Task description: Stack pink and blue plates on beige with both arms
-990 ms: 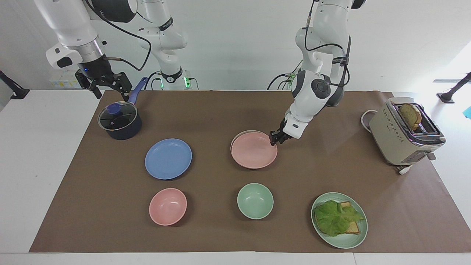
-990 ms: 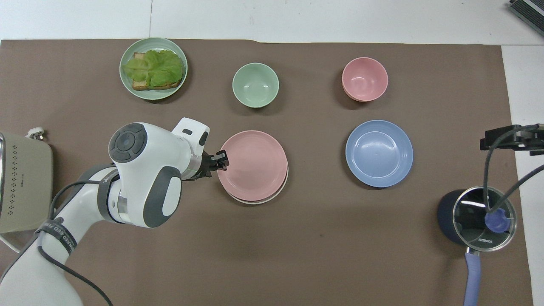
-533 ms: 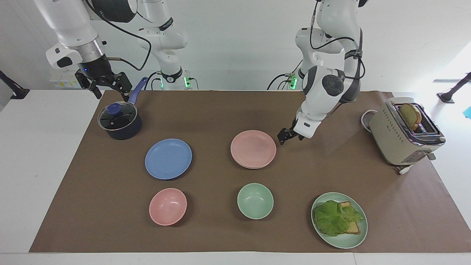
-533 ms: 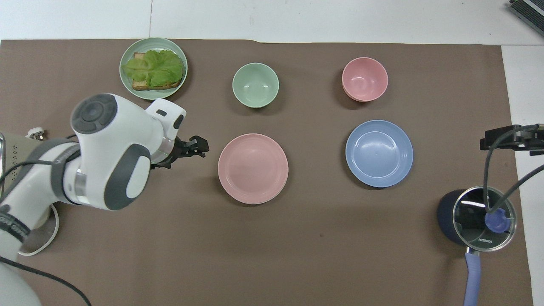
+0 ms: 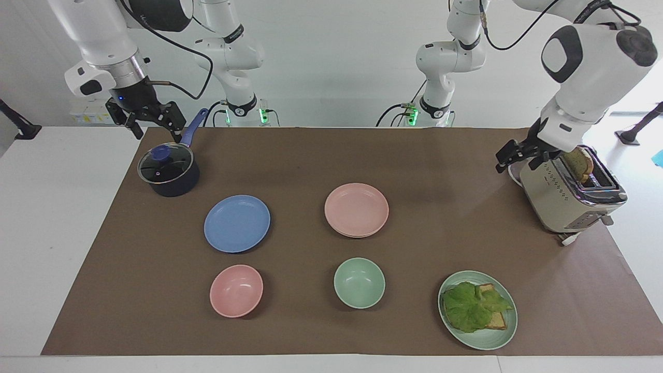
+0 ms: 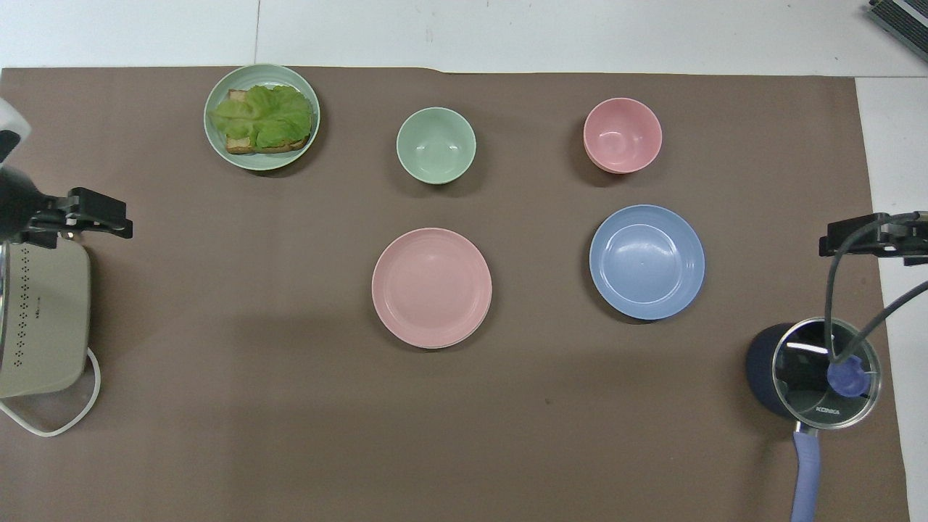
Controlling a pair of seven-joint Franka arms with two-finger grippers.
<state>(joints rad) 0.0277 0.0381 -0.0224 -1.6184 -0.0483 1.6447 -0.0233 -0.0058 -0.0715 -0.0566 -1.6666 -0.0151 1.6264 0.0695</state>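
Both black grippers hang spread and empty: left gripper (image 5: 519,154) over the toaster (image 5: 570,194), right gripper (image 5: 150,120) by the saucepan (image 5: 169,170). One round pink plate (image 5: 356,209) covers the beige plate (barely a rim shows); one round blue plate (image 5: 236,223) lies beside it, alone. Two bowls (image 5: 236,290).

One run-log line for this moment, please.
pink plate: stacked on beige | blue plate: on mat, unstacked | left gripper: open, over toaster | right gripper: open, over saucepan

One word can be read: "KONKA", in small white letters on the glass lid (image 6: 826,373) of the dark saucepan (image 6: 763,371), near its handle, in the overhead view. Faint lettering on the right arm's black casing is too small to read.
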